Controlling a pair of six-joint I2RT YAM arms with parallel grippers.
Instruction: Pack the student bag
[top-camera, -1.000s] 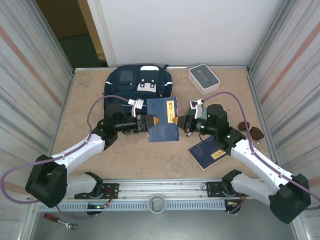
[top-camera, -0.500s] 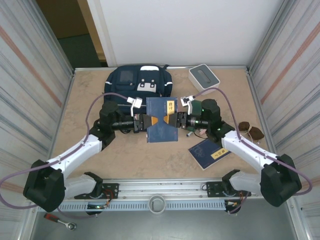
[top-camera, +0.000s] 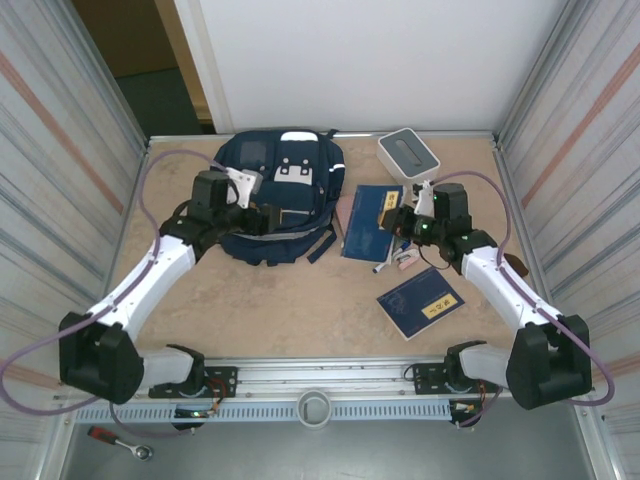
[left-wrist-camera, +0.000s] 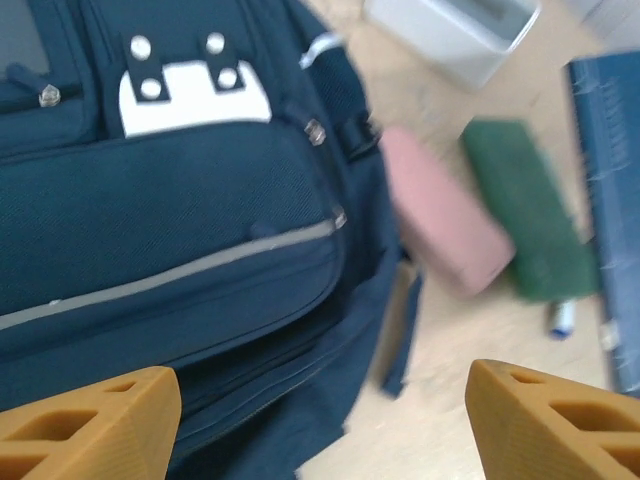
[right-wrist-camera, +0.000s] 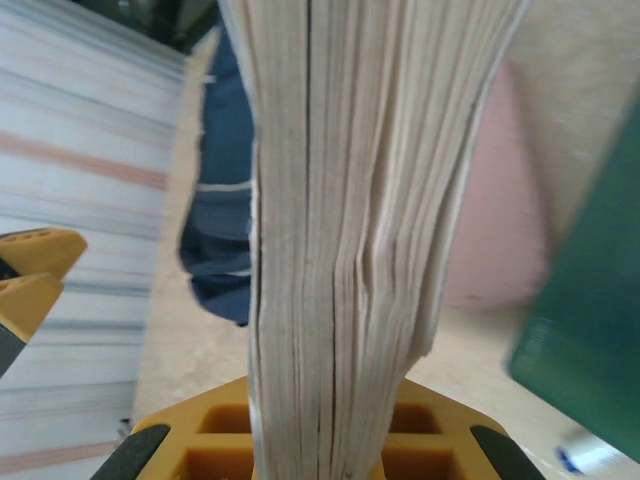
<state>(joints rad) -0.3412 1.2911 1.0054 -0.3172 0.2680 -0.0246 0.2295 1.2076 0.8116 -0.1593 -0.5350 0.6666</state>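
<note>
The student bag (top-camera: 275, 195), a navy backpack with white patches, lies at the back left of the table. In the left wrist view the bag (left-wrist-camera: 170, 220) shows its reflective stripe and zip. My left gripper (top-camera: 262, 218) hovers over the bag's front right part, open, and its orange fingertips (left-wrist-camera: 90, 420) have nothing between them. My right gripper (top-camera: 400, 222) is shut on a navy booklet (top-camera: 368, 220) with a yellow label, just right of the bag. That booklet's page edges (right-wrist-camera: 350, 230) stand upright between the jaws.
A second navy booklet (top-camera: 420, 300) lies at the front right. A white box (top-camera: 408, 157) stands at the back. A pink case (left-wrist-camera: 445, 225), a green case (left-wrist-camera: 535, 215) and a pen (left-wrist-camera: 562, 318) lie between the bag and the booklet. Brown objects (top-camera: 505, 265) sit by the right wall.
My left gripper has let go of the booklet, opened and swung back left over the bag. My right gripper has taken the booklet and carried it right and further back.
</note>
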